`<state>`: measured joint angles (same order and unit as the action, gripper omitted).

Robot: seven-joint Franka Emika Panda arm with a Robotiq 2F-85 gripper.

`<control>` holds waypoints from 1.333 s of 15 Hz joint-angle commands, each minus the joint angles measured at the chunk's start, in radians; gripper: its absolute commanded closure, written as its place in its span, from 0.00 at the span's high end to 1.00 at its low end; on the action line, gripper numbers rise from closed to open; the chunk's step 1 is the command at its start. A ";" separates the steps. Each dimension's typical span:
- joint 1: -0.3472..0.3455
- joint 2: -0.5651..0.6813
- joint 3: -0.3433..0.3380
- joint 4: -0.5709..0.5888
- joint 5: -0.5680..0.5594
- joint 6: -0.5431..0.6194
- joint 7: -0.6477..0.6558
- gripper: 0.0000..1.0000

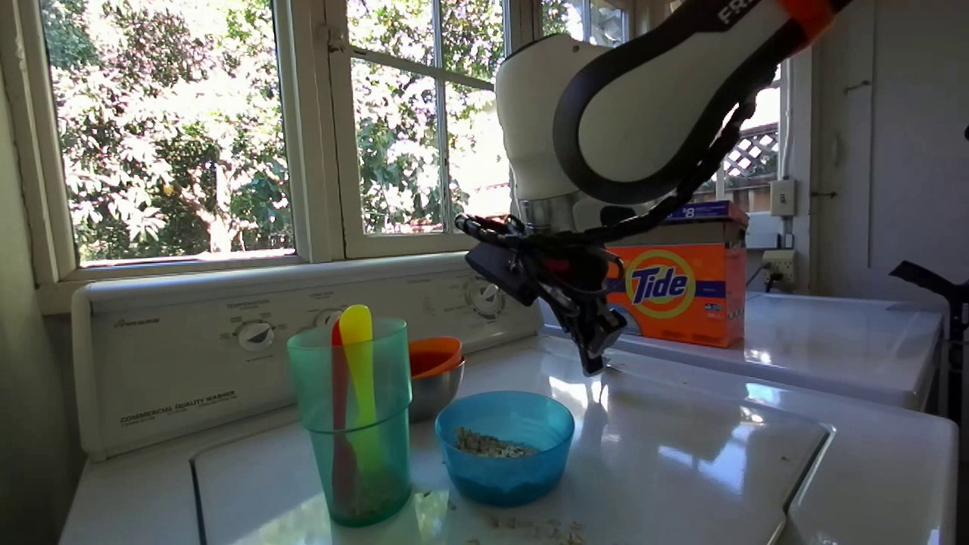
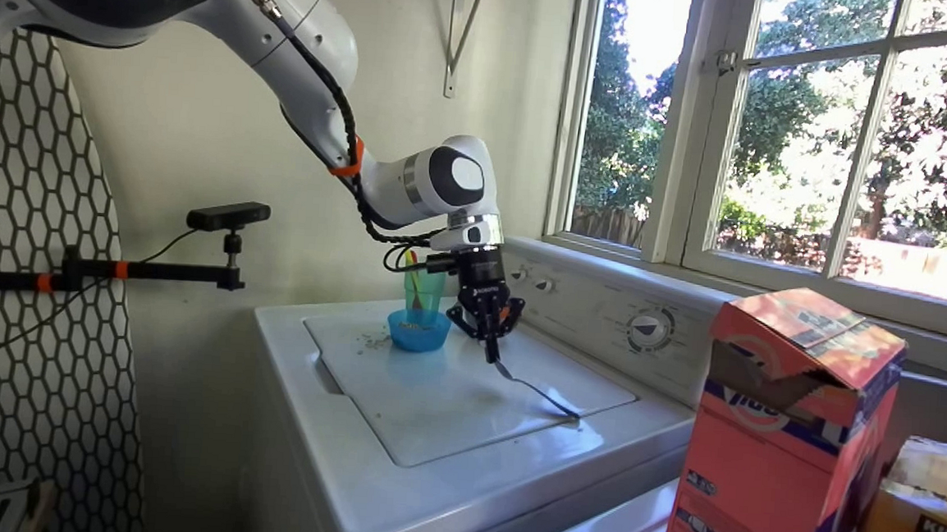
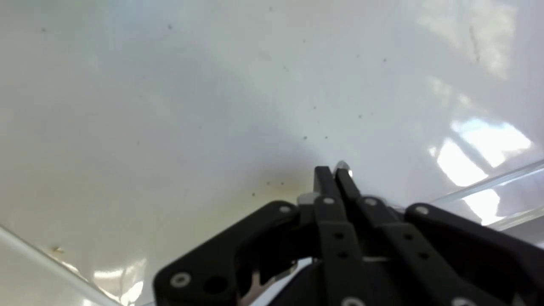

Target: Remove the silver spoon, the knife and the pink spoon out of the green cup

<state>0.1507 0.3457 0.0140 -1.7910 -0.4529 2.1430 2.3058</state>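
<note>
The hand (image 2: 492, 359), clenched on one end of the silver spoon (image 2: 538, 392) at lower centre in an exterior view, could lose so slight a pinch. Lower left in an exterior view, knife (image 1: 361, 378) and pink spoon (image 1: 340, 397) overlap inside the green cup (image 1: 312, 390), inviting snags.

My black gripper (image 2: 491, 354) looks matt against the smooth, shiny metal of the slim silver spoon (image 2: 537, 391). I see smooth plastic in the tall translucent teal-green cup (image 1: 392, 401), the flat yellow-green knife (image 1: 358, 341), the slim pink-red spoon (image 1: 340, 401) and the low round translucent blue bowl (image 1: 503, 483). The white washer top (image 1: 651, 469) is glossy; the orange-red cardboard Tide box (image 2: 757, 460) has a ragged torn edge.
</note>
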 commanded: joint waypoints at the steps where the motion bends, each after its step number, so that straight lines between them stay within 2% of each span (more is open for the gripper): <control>1: -0.026 0.058 0.017 0.001 0.177 0.091 -0.065 0.01; 3: -0.031 0.064 0.016 0.006 0.241 0.119 -0.100 0.01; 4: -0.033 0.064 0.013 0.010 0.268 0.127 -0.115 0.29; 5: -0.036 0.054 0.010 0.012 0.295 0.133 -0.130 0.30; 7: -0.033 0.025 0.000 0.011 0.343 0.106 -0.147 0.43; 10: -0.012 -0.064 -0.025 0.002 0.303 0.033 -0.142 0.67; 12: 0.012 -0.134 -0.044 0.007 0.221 -0.081 -0.097 0.83; 14: -0.005 -0.215 -0.004 -0.008 0.246 -0.103 -0.210 0.96; 15: -0.010 -0.256 0.014 -0.019 0.264 -0.088 -0.283 1.00; 20: -0.005 -0.402 0.082 -0.023 0.392 -0.072 -0.519 1.00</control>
<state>0.1425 0.0308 0.0655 -1.7644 -0.1455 2.0621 1.9097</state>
